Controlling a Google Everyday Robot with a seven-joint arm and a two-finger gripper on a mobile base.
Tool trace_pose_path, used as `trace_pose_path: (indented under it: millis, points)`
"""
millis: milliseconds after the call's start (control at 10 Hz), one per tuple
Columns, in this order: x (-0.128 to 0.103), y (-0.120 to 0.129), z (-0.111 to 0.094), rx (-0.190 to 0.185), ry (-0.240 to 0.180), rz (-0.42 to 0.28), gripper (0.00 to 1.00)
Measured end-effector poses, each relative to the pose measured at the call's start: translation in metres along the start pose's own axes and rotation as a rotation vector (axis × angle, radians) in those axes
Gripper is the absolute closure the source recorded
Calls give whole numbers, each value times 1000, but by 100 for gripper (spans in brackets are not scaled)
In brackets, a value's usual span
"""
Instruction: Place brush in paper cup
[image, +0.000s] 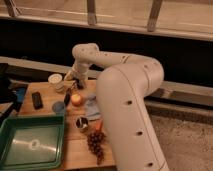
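Gripper low over wooden tbl, just beside paper cup, grip state cannot tell, brush lying on tbl, apart from cup, beside round fruit

- The paper cup is coloured off-white.
- The tray is coloured green.
- The grapes are coloured dark red.
- The tool, carried on the white arm, is held just beside the paper cup.
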Motion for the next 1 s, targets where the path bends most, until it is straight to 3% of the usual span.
trace_pose_path:
  millis: [200, 300, 500, 1000]
  points:
    - [-2, 26, 9, -60, 63, -83, 20]
    - [-3, 31, 10, -74, 73, -101, 20]
    - [-2, 30, 11, -76, 67, -105, 20]
    - [0, 31, 37, -149, 47, -95, 20]
